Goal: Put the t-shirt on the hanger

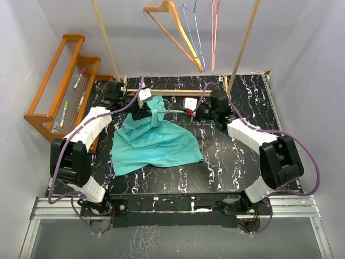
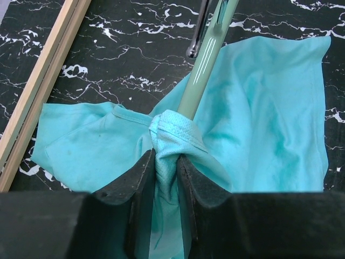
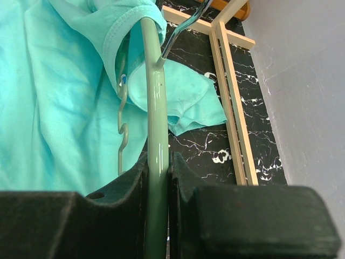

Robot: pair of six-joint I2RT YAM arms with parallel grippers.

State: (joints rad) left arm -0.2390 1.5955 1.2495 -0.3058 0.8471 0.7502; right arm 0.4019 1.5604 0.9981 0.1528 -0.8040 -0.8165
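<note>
The teal t-shirt [image 1: 153, 143] lies bunched on the black marbled table, its top edge lifted at the back. My left gripper [image 1: 152, 111] is shut on a gathered fold of the t-shirt [image 2: 166, 141] around the mint-green hanger arm [image 2: 205, 67]. My right gripper [image 1: 190, 111] is shut on the hanger [image 3: 156, 124], whose far end goes under the t-shirt's hem [image 3: 121, 24]. The hanger [image 1: 171, 110] spans between the two grippers. Its metal hook [image 3: 180, 27] shows in the right wrist view.
A wooden rail frame [image 1: 161, 91] stands just behind the grippers. An orange wooden hanger [image 1: 178, 29], a blue one [image 1: 194, 32] and a pink one [image 1: 214, 32] hang above. A wooden rack [image 1: 59, 81] stands at the far left.
</note>
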